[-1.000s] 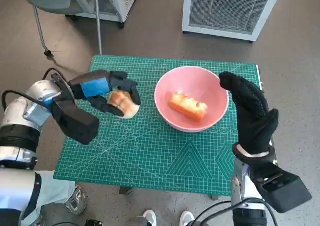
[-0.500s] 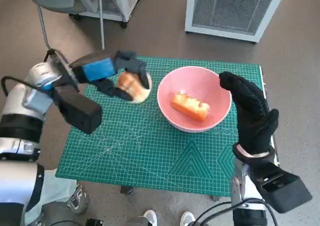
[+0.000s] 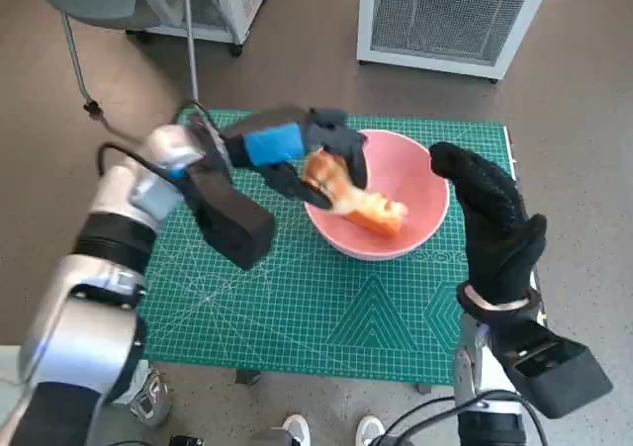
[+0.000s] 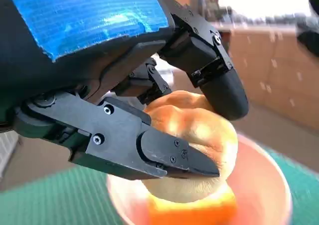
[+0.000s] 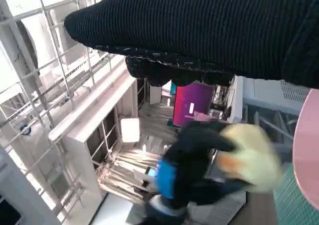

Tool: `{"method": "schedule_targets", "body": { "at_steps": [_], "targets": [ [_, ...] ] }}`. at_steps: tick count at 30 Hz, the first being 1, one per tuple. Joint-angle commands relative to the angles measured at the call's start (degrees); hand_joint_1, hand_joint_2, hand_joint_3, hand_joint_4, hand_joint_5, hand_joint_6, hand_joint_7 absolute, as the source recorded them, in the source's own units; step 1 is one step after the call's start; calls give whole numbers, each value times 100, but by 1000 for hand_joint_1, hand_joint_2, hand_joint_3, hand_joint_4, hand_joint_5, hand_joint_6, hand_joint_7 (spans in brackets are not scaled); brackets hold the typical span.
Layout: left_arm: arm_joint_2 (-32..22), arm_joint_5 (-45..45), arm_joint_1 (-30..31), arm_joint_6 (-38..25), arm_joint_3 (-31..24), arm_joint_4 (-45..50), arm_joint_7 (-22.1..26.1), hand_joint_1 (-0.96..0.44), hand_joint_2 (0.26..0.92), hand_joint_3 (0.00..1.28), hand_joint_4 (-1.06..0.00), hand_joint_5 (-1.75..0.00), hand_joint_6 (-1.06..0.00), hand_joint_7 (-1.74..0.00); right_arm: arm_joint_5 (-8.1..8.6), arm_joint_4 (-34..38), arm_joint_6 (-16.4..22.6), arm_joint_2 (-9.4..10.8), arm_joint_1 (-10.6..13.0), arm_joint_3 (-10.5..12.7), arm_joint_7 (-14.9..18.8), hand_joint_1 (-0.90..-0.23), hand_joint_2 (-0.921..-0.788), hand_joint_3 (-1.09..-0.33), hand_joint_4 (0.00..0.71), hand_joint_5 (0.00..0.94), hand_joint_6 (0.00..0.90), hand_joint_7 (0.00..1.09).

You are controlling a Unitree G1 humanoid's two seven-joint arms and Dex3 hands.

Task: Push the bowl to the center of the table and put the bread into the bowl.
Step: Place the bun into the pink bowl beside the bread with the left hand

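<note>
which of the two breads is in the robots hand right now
The pale round bun: the left hand grips it over the pink bowl. The orange rectangular bread lies loose inside the bowl, below the bun.

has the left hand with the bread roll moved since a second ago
Yes. The left hand, gripping the pale round bread roll, has travelled across the green cutting mat towards the pink bowl and now hangs over its near rim.

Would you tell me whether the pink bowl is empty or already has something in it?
Not empty: an orange bread piece lies inside the pink bowl, while the left hand holds a round bun above its rim.
</note>
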State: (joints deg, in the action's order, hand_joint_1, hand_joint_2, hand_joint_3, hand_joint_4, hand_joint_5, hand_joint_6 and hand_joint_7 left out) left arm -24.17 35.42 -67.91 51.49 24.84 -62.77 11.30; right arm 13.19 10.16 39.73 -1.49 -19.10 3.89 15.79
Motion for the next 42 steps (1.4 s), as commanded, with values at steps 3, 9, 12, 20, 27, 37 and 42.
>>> {"method": "schedule_targets", "body": {
  "at_steps": [3, 9, 12, 20, 27, 37, 42],
  "targets": [
    [87, 74, -23, -39, 95, -200, -136, -1, 921, 133, -565, -1300, -603, -1189, -25, -59, -42, 3, 186, 24, -47, -502, -921, -837, 163, 253, -1, 663],
    [146, 62, 44, -179, 114, -228, -137, -29, 885, 214, -330, -852, -434, -983, -64, -49, -8, 10, 204, 46, -80, -504, -921, -839, 158, 268, -1, 661],
    [148, 60, 63, -276, 135, -217, -65, -77, 874, 90, -246, -284, -366, -448, -86, -46, -1, 11, 202, 55, -100, -504, -921, -840, 157, 275, -1, 661],
    [123, -197, 94, -497, 17, -57, 374, -230, 873, 19, -141, -17, -300, -140, -152, -25, 6, 25, 179, 52, -175, -502, -921, -841, 150, 292, -1, 663],
    [76, -193, 159, -568, -28, 117, 221, -370, 891, 15, -105, -1, -296, -104, -214, 43, 28, 40, 141, 36, -204, -501, -921, -840, 144, 305, -1, 665],
    [-15, -162, 268, -483, -86, 220, -244, -572, 920, 207, -56, -6, -249, -64, -209, 88, 7, 26, 86, 35, -186, -499, -921, -836, 138, 321, -1, 667],
    [-59, -689, 508, -330, -433, 291, -76, -569, 921, 275, -90, -21, -280, -77, -217, 47, -35, -6, 50, 68, -211, -496, -921, -837, 135, 327, -1, 667]
  ]
}}
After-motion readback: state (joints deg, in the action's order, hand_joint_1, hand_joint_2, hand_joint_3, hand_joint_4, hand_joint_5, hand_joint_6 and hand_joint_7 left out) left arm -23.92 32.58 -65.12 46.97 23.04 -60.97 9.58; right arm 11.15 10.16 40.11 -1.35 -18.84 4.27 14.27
